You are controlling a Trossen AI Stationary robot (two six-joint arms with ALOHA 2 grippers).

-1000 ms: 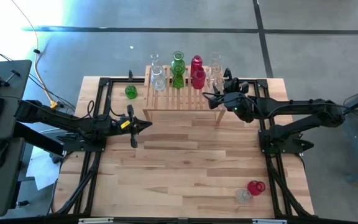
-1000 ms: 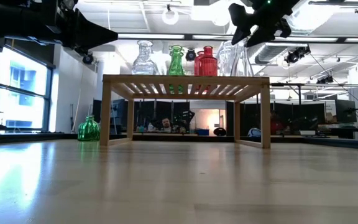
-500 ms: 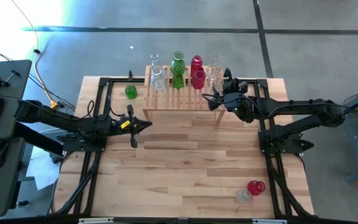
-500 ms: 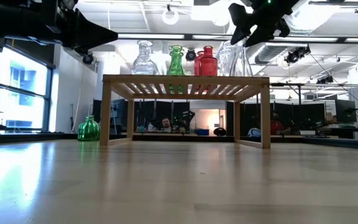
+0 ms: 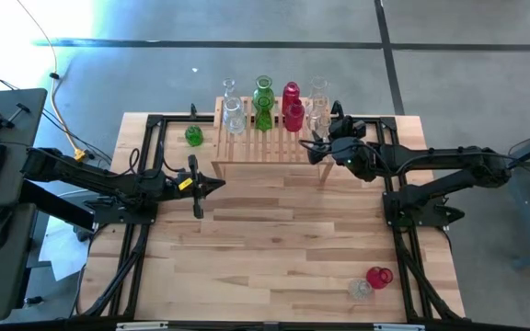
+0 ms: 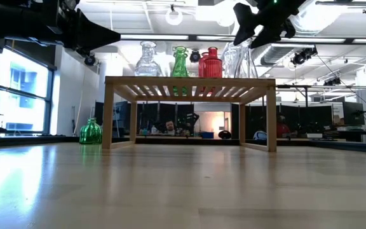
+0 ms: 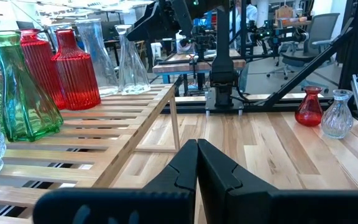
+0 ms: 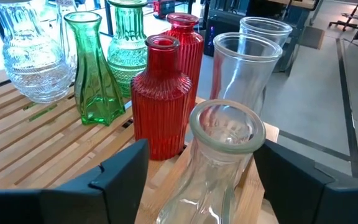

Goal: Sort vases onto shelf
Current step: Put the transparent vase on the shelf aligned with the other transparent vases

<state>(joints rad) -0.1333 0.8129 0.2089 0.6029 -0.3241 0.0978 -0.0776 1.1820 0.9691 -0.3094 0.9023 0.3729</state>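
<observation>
Right gripper poised at the shelf's right end, fingers spread wide on either side of a clear vase, standing between them on the slats, no contact visible from the wrist view. Just beyond it, two more clear vases; to one side, two ribbed red vases, then a green vase, a ribbed green bottle and a cut clear vase. Left gripper pinched fully shut on nothing, waiting above the tabletop off the shelf's left front corner. Well in front of the right gripper, at the table's near right corner, a small red vase and a small clear one; left of the shelf, a round green vase.
</observation>
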